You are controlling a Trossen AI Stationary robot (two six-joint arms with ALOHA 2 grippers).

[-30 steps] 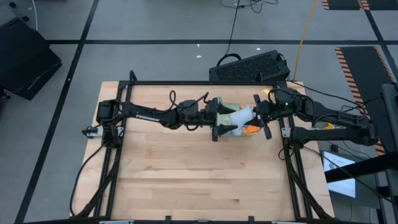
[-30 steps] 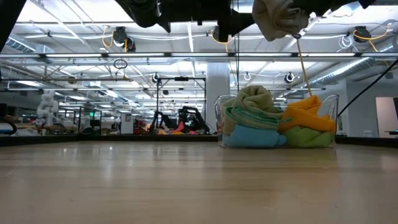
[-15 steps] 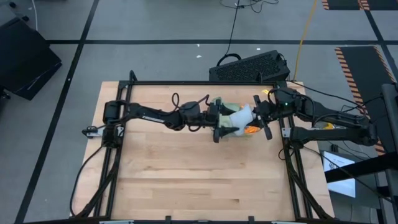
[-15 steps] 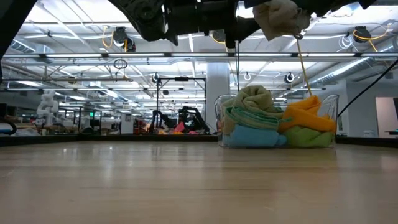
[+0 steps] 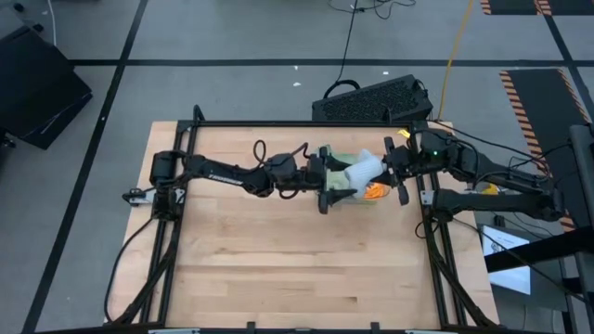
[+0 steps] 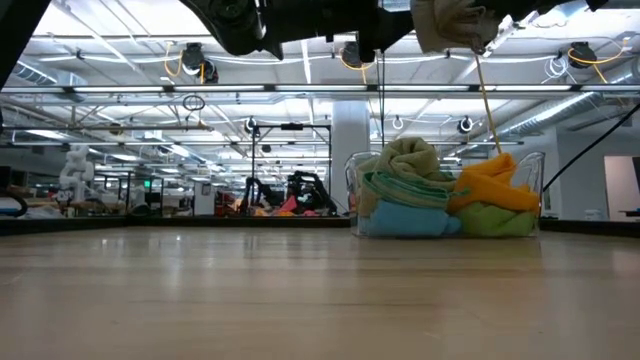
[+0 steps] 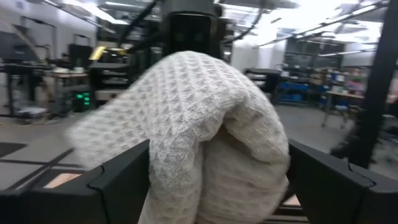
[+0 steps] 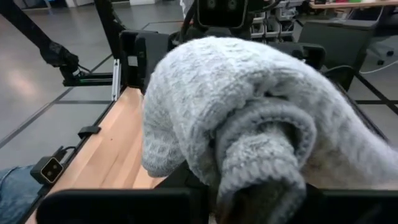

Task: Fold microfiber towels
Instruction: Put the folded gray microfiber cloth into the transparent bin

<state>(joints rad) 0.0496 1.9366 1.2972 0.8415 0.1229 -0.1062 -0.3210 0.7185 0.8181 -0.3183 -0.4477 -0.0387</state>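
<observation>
One bare wooden table (image 5: 278,260), workshop behind.

No text, label, brand or number can be read in any of the views. The left arm (image 5: 218,171), just left of centre in the high view, carries a small pale marking along its link, too small to make out. The signs and screens in the room behind the table in the low view are likewise illegible.
</observation>
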